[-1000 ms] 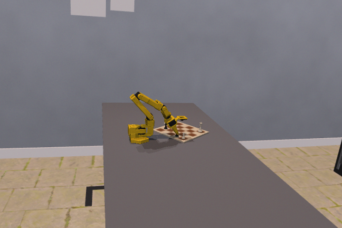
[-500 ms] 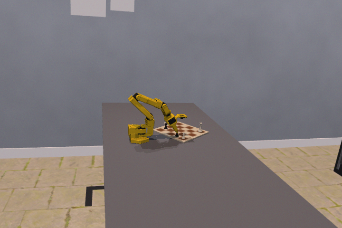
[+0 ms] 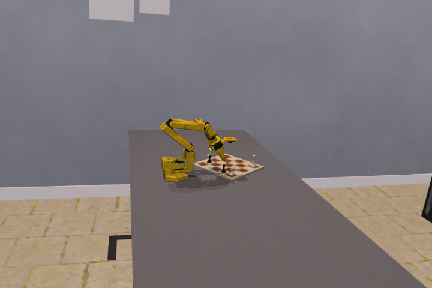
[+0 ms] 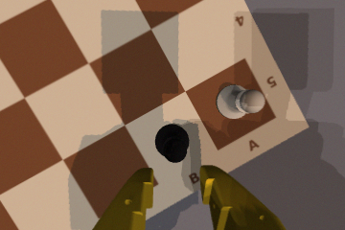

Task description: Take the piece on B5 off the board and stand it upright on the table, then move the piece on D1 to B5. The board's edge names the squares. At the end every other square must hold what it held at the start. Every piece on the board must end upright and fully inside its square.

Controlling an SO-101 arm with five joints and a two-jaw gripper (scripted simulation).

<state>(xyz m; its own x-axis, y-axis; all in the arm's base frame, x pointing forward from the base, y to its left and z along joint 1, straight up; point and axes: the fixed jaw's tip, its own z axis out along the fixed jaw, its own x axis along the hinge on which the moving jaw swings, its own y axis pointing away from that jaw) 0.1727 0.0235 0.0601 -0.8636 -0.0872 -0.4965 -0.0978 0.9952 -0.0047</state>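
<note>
The small black round-headed chess piece [image 4: 172,142] stands upright on the pale square B5, inside its lines and just ahead of my yellow pincer [image 4: 176,173]. My 2 fingers are held open, with a gap about as wide as the black piece between them and nothing clamped in it; the black piece is clear of both tips.

Printed on the pale border of the brown-and-cream chequered board [image 4: 46,43], I read "B" [image 4: 194,178] between my tips, "A" [image 4: 253,145] further right, then "5" [image 4: 271,81] and "4" [image 4: 239,20] up the side.

A white round-headed pawn [image 4: 240,102] stands on the dark square A5, the next square, apart from the black piece.

The board's corner lies just past A5, with bare grey table top [image 4: 300,192] beyond both edges. From outside, the long table [image 3: 206,220] stretches well past the board towards the viewer.
</note>
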